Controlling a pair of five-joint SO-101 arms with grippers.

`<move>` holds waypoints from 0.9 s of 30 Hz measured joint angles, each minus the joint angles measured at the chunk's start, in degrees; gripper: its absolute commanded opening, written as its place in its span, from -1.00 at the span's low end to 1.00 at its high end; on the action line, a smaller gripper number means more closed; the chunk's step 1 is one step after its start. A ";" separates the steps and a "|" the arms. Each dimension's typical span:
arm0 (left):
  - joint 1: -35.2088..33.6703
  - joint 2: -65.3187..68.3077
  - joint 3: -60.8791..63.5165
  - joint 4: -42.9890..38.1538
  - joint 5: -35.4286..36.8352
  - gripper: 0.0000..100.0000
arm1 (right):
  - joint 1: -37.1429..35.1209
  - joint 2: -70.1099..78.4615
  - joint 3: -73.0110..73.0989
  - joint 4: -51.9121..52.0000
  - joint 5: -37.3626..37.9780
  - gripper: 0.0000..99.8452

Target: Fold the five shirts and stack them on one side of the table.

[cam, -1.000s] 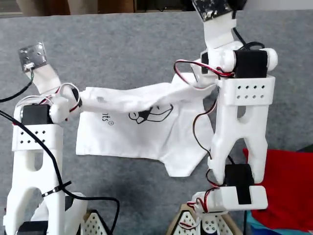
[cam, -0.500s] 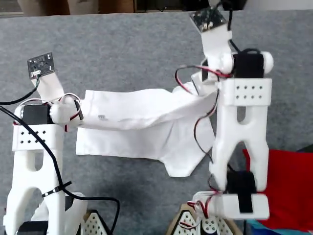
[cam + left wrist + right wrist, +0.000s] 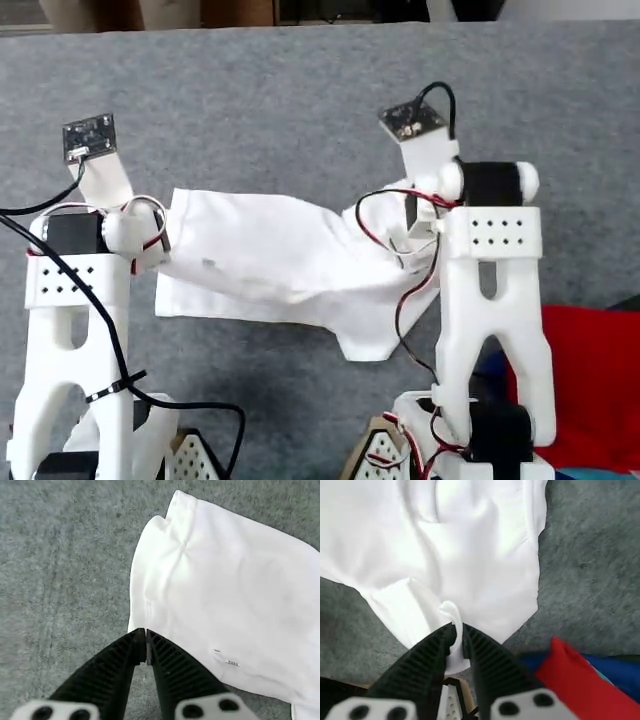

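Note:
A white shirt [image 3: 280, 265] lies on the grey cloth in the middle of the table, its far half folded toward the near edge. My left gripper [image 3: 145, 645] is shut on the shirt's [image 3: 225, 590] left edge. My right gripper [image 3: 458, 630] is shut on a pinch of the white shirt [image 3: 460, 545] at its right side. In the high view the left arm [image 3: 75, 290] stands at the shirt's left end and the right arm [image 3: 490, 280] at its right end, a sleeve [image 3: 375, 335] sticking out toward the front.
A red shirt [image 3: 585, 385] lies at the near right corner over blue fabric [image 3: 615, 672]. Grey cloth [image 3: 250, 110] covers the table beyond the white shirt. The arms' bases [image 3: 400, 450] stand at the front edge.
Both grippers have drawn the shirt's far edge toward the front, covering the printed drawing. The right arm has pulled back and lowered; the left has shifted only slightly.

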 measured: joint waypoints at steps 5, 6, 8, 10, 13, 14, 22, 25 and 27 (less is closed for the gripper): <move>0.00 0.00 0.00 0.18 -0.62 -0.96 | 0.00 0.00 2.90 -2.37 0.00 -0.99; 0.00 0.00 0.00 0.18 -0.62 -0.96 | 0.00 0.00 2.90 -2.46 0.00 -0.98; 0.00 0.00 0.00 0.18 -0.62 -0.94 | 0.00 0.00 2.90 -2.64 0.62 -0.89; 0.00 0.00 0.00 0.18 -0.62 -0.83 | 0.00 0.00 2.90 -2.64 1.67 -0.72; 0.00 0.00 0.00 0.18 -0.62 -0.57 | 0.88 0.00 2.90 -2.64 2.02 -0.46; 0.00 0.00 0.00 0.18 -0.62 -0.52 | 0.97 0.00 2.90 -2.64 2.02 -0.40; 0.00 0.00 -0.53 0.18 -0.62 -0.53 | 1.23 0.00 2.90 -5.71 2.02 -0.43; 0.00 0.00 -1.05 -2.81 0.35 -0.53 | 1.23 0.00 2.90 -11.69 0.35 -0.62; 0.00 0.18 -1.05 -6.42 2.99 -0.54 | 1.23 0.35 2.90 -16.09 -1.58 -0.78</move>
